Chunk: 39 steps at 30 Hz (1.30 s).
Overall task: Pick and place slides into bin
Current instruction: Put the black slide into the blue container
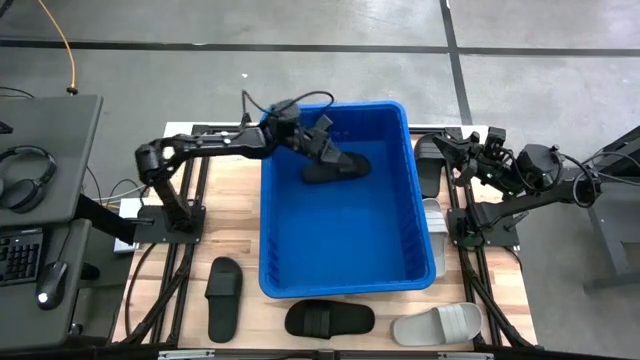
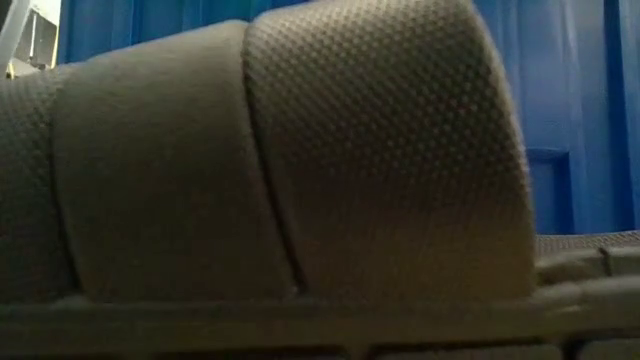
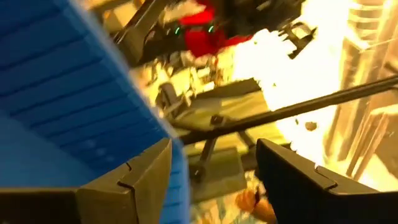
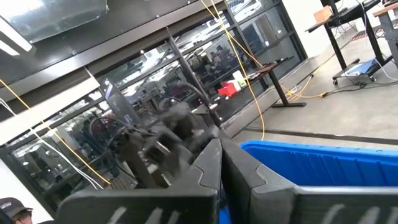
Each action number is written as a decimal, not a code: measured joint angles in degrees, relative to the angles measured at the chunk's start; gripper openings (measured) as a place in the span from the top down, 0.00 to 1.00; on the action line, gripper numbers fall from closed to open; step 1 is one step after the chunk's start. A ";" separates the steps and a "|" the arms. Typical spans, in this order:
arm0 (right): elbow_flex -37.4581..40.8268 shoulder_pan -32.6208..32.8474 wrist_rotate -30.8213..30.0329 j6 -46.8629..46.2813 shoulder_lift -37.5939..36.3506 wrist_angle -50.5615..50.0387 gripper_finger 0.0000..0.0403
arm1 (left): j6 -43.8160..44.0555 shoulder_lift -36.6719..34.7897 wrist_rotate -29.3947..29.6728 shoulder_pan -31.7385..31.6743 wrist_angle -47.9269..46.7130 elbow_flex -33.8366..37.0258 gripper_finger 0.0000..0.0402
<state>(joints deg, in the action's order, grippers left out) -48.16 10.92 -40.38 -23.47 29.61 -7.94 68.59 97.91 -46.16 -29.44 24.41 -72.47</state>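
Left gripper (image 1: 325,140) reaching over the far left part of the bin (image 1: 340,275), fingers (image 3: 134,180) spread apart with nothing between them, hovering high above a black slide (image 1: 338,167) that lies on the blue floor inside, toward the far wall. Seen from the left wrist view: ribbed blue wall beside 1 finger, open gap between the 2. Right gripper (image 1: 462,150) parked off the bin's right side near its far right corner, fingers (image 4: 205,180) pressed together and holding nothing, with the blue rim showing just beyond them in the right wrist view. Nearest along the front edge of the wooden table (image 1: 235,185): 3 slides still outside the bin, namely a black one (image 1: 223,297) at the left front, lying lengthwise and apart from the bin's wall; a second black one (image 1: 330,319) just in front of the bin's near wall, lying crosswise; and a light grey one (image 1: 438,323) to its right, also crosswise. Squeezed along the bin's right wall: another light grey slide (image 1: 436,232), partly hidden by the rim. Farther back on the right, beside the far corner: 1 more black slide (image 1: 429,160). Filling the low view: a dimpled grey strap (image 2: 290,160) up close, blue wall behind it. Off to the left: a desk with headphones (image 1: 25,175).
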 joint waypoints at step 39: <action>-0.01 0.02 0.48 0.77 0.35 -6.40 1.00 | -12.85 -35.64 49.44 30.79 -59.82 0.02 0.44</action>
<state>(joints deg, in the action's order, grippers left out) -48.17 10.94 -39.90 -22.70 29.95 -14.35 55.74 62.27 3.27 1.35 -35.41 -72.44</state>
